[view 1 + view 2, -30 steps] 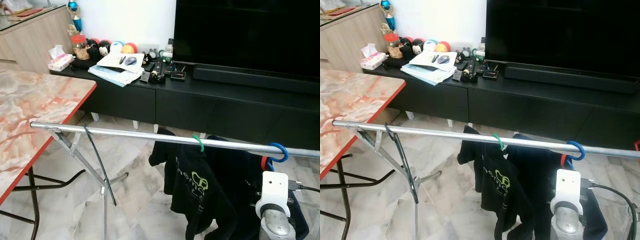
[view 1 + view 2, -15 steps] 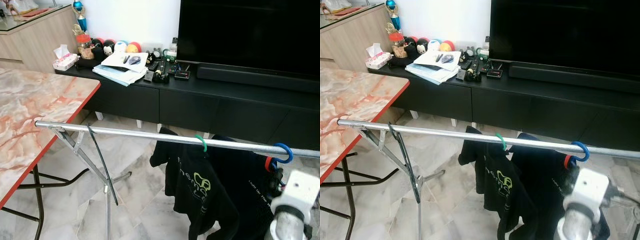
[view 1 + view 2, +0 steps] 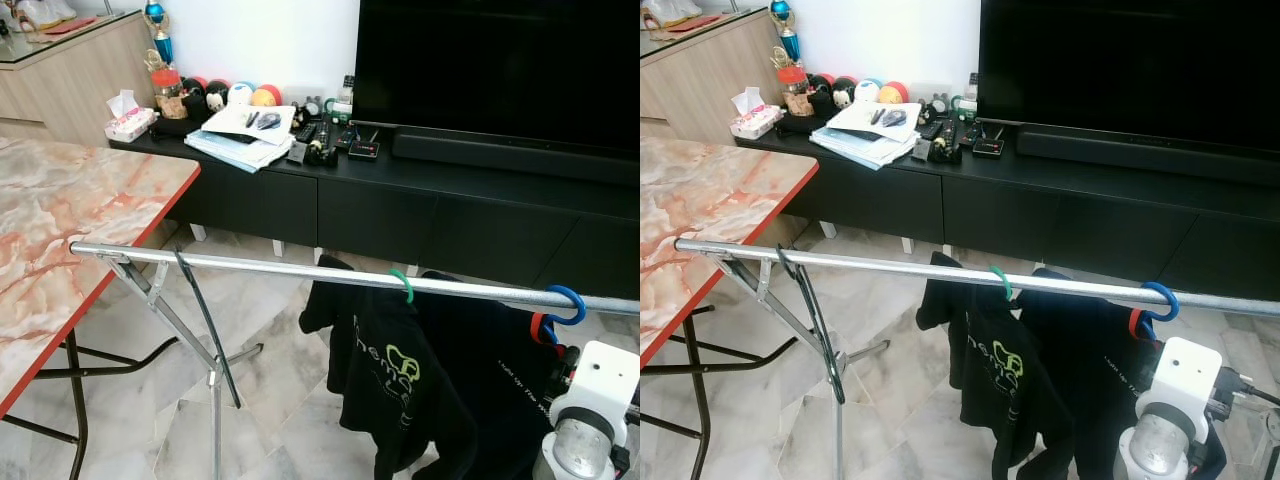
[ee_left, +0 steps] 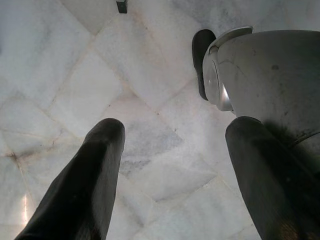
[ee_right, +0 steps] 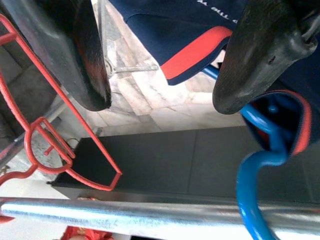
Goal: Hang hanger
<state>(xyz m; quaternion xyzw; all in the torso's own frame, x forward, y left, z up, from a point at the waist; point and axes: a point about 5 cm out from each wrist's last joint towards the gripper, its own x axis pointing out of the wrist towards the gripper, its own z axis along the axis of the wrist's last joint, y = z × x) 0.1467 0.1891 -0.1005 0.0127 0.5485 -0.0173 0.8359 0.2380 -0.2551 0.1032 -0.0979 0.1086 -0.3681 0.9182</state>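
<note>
Blue hanger (image 3: 562,303) hung by its hook on the steel rail (image 3: 300,270) at the far right, carrying a dark navy garment (image 3: 510,385). Left of it a green hanger (image 3: 401,286) held a black T-shirt (image 3: 385,385). The right arm (image 3: 585,420) rose at the near right, just beside the navy garment. A marble-topped desk (image 3: 70,230) stood on the left, and a black TV cabinet (image 3: 420,195) ran along the far wall.

From the left wrist, the left gripper (image 4: 175,170) hung over the marble floor (image 4: 145,85), its fingers (image 4: 85,185) spread open and empty.

From the right wrist, the right gripper (image 5: 160,60) had its fingers (image 5: 260,55) apart, holding nothing; the blue hook (image 5: 260,170) curled over the rail (image 5: 150,212), and a red wire hanger (image 5: 55,150) showed just beside one finger.
</note>
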